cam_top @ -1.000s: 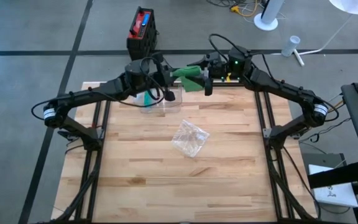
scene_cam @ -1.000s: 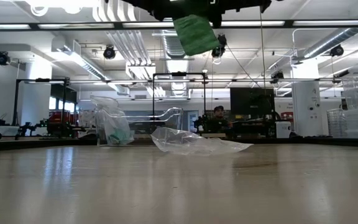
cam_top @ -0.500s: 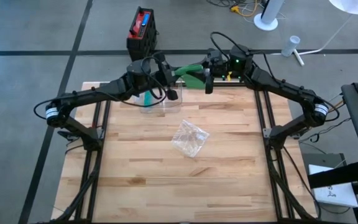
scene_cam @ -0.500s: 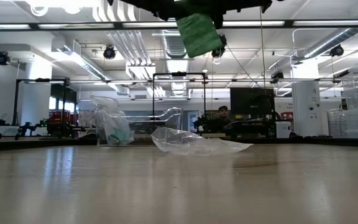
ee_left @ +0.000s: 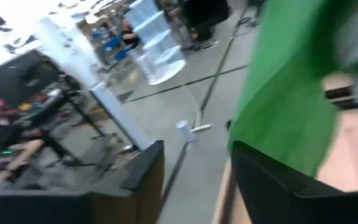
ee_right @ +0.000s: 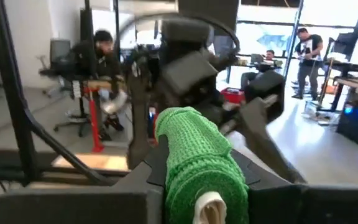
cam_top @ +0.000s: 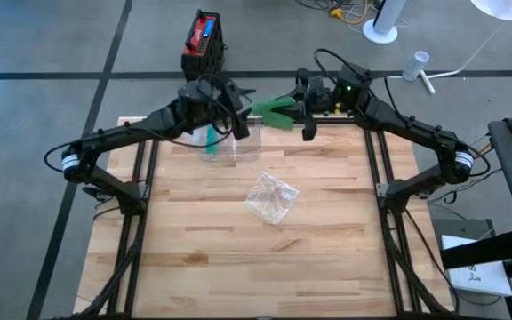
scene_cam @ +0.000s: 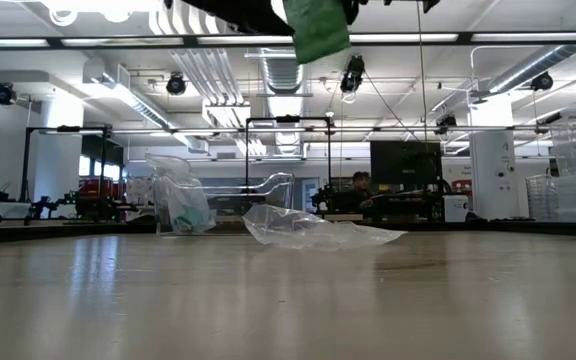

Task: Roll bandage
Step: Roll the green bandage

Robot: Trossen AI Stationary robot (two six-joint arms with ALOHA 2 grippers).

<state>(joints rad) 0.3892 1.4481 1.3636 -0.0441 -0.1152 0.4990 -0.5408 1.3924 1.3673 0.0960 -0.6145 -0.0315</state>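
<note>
Bandage (cam_top: 276,108): we record one green bandage, held in the air above the far edge of the desk, near its middle. It runs between the two grippers. In the right wrist view it shows as a rolled green bundle (ee_right: 197,162) with a pale core at its end. In the low view a green flap (scene_cam: 316,28) hangs from the arms at the upper frame, well clear of the desk.

Left gripper (cam_top: 241,100): we find it above the far edge of the desk, left of the bandage and touching its loose end. In the left wrist view green cloth (ee_left: 291,99) lies right against one dark finger (ee_left: 272,186). The fingers are parted, but we cannot tell just how far, or whether they are moving.

Right gripper (cam_top: 304,105): we find it above the far edge, just right of the bandage. Its fingers are closed around the green roll, which sits between them in the right wrist view.

Clear container (cam_top: 225,142): we note it on the desk near the far edge, under the left arm, with something teal inside (cam_top: 210,140).

Plastic bag (cam_top: 271,196): crumpled, clear, lying about the middle of the desk, well apart from both grippers.

Desk (cam_top: 203,249): pale wooden boards, on a dark frame.

Beyond the desk: a black and red case (cam_top: 204,39) on the floor past the far edge; people (ee_right: 101,56) seated and standing in the room behind.
</note>
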